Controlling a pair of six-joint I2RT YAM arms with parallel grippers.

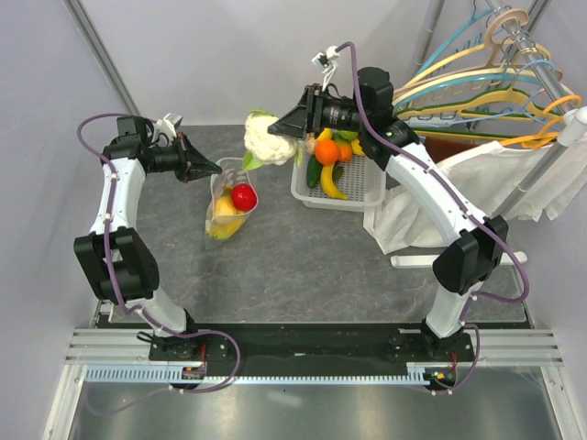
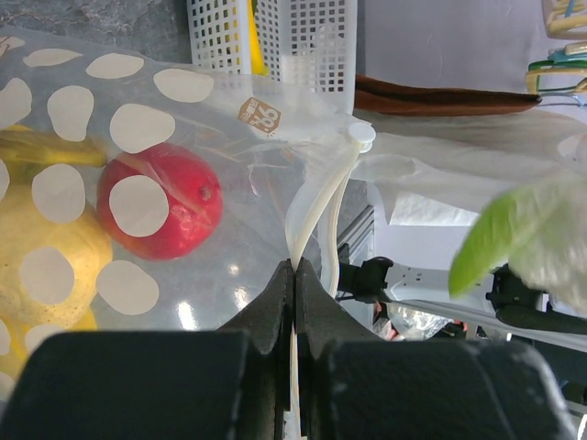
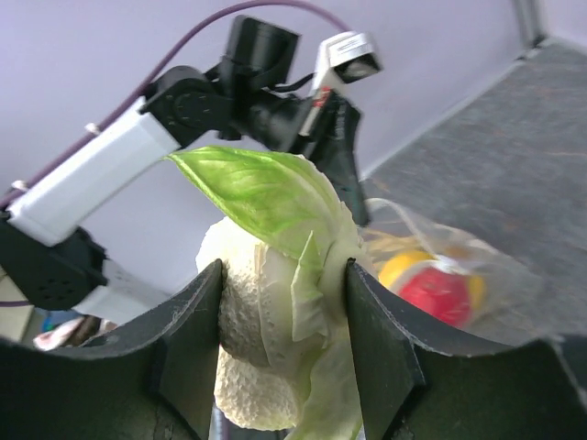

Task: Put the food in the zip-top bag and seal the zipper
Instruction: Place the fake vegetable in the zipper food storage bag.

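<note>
The bag (image 1: 222,183) is standing on the table (image 1: 303,257), holding a red fruit (image 2: 160,206) and a yellow one (image 2: 46,266); the basket (image 1: 362,197) is carrying an orange (image 1: 326,151), a banana (image 1: 330,183) and green pieces (image 1: 315,174). The left gripper (image 2: 293,275) is pinching the zipper (image 2: 307,215) edge, jaws fully closed. The right gripper (image 3: 284,284), jaws partly spread, is clamping the pale, green-leafed cauliflower (image 3: 248,321) between bag and basket; only its wrist view is showing that grip closely.

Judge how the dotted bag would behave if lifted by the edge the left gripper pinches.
Probably floppy: the bag is thin, wrinkled clear film, and its pinched edge curves limply above the left gripper. Likely to sag bottom-heavy, since the red fruit and yellow fruit sit inside. Its glossy film may slip.
</note>
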